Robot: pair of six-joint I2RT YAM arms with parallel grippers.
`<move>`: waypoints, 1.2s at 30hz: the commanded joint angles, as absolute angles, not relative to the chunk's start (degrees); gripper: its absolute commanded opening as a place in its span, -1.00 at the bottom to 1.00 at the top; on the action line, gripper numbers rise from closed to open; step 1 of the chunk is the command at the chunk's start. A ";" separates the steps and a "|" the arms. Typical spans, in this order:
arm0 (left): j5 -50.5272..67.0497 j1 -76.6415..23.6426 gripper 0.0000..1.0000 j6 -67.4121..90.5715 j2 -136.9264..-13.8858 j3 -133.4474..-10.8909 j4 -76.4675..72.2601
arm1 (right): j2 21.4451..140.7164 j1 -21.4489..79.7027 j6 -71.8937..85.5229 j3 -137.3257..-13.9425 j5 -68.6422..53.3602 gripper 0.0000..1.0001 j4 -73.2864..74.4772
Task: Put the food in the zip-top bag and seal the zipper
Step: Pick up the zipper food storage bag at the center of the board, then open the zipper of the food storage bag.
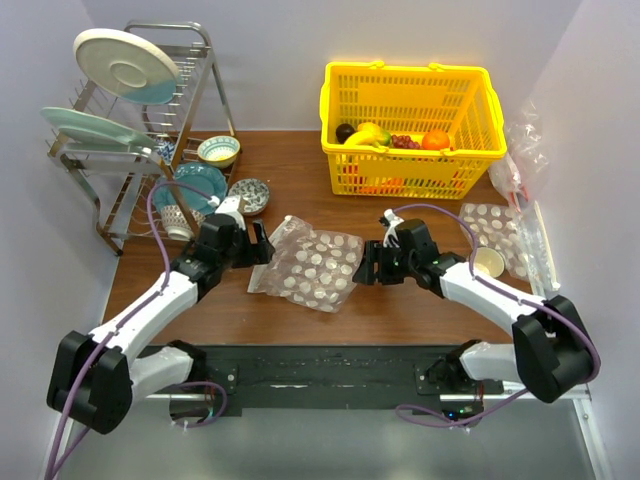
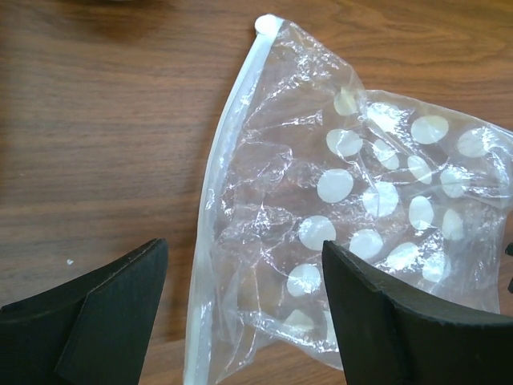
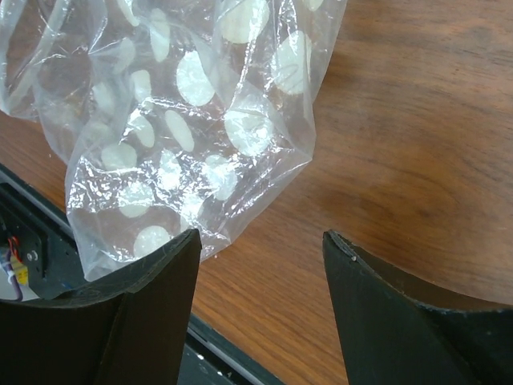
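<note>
The zip-top bag (image 1: 308,265), clear with white round dots, lies crumpled but flat on the wooden table (image 1: 300,160), in the middle between the two arms and nearer than the yellow basket (image 1: 410,172). Its zipper (image 2: 220,160), a pale strip ending in a small white tab, runs along the bag's left edge. The left gripper (image 1: 258,248) hangs low over that edge with its jaws spread wide. In the left wrist view the strip and a stretch of dotted plastic pass between the two black fingers (image 2: 104,313), and neither pad presses on them. The right gripper (image 1: 365,262) sits at the bag's opposite side, also released and holding nothing. From its wrist camera, a puffed corner of the bag lies just beside one finger (image 3: 136,321), and bare wood fills the gap. The food is in the basket, well apart from the bag: a yellow banana bunch (image 1: 366,135) is plain to see there. A metal dish rack (image 1: 150,150) with plates stands at the far left.
</note>
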State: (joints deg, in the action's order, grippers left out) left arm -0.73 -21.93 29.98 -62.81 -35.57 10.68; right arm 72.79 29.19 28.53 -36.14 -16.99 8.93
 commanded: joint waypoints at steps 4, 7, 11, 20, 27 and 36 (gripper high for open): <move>3.07 -21.27 0.55 32.69 -70.30 -32.70 -2.19 | 75.49 29.79 28.74 -37.79 -16.44 0.26 6.06; 1.85 -21.27 0.52 32.26 -73.03 -32.78 -2.99 | 75.67 29.97 28.56 -37.88 -16.09 0.26 5.98; 1.14 -21.27 0.14 31.20 -74.35 -32.61 -3.34 | 76.02 30.06 28.30 -37.71 -15.91 0.23 6.06; 9.58 -21.36 -1.00 29.62 -70.41 -35.76 -2.74 | 76.12 30.06 26.99 -39.28 -14.33 0.24 8.34; 4.13 -24.34 -1.00 24.53 -60.65 -49.72 12.30 | 71.55 30.14 26.10 -46.92 -15.37 0.29 15.29; -3.94 -32.69 -1.00 23.82 -54.14 -52.04 12.66 | 66.90 30.50 34.88 -58.27 -20.48 0.29 16.27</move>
State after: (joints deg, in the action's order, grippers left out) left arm 1.56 -29.95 25.74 -55.29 -52.03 11.33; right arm 69.80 30.11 29.36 -53.87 -17.28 17.10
